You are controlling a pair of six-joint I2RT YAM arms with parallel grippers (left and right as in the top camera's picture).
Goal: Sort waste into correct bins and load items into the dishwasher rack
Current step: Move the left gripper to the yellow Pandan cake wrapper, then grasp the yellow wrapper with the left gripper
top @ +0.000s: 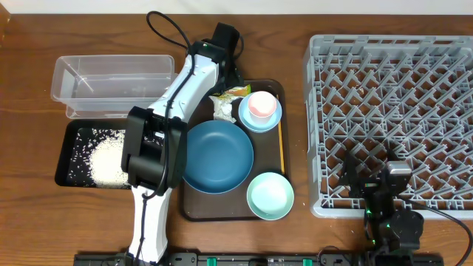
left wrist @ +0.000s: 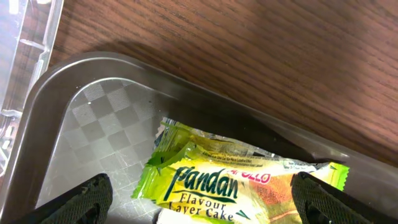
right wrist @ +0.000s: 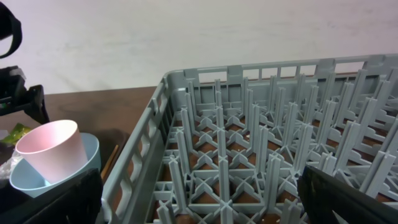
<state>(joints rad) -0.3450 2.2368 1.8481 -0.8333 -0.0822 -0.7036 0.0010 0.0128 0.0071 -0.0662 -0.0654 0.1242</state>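
Observation:
My left gripper (left wrist: 202, 208) is open and sits low over the back left corner of the brown serving tray (left wrist: 74, 118). Its fingers straddle the yellow-green snack wrapper (left wrist: 211, 180), also seen from overhead (top: 235, 91). The crumpled tissue (top: 222, 109) lies beside the wrapper. The rice (top: 111, 162) is heaped in the black tray (top: 60, 159), with the clear tub (top: 111, 77) behind it. The dark-blue plate (top: 218, 157), the mint bowl (top: 270, 196) and the pink cup (top: 261, 105), which stands in the light-blue dish (top: 247, 120), are on the serving tray. My right gripper (right wrist: 199, 199) is open and empty over the front left of the grey rack (top: 392, 111).
The left arm (top: 166, 125) stretches over the black tray's right edge and the serving tray's left side. The rack (right wrist: 261, 143) holds only its upright pegs. The cup (right wrist: 53, 149) and the dish (right wrist: 93, 152) show left of the rack wall in the right wrist view.

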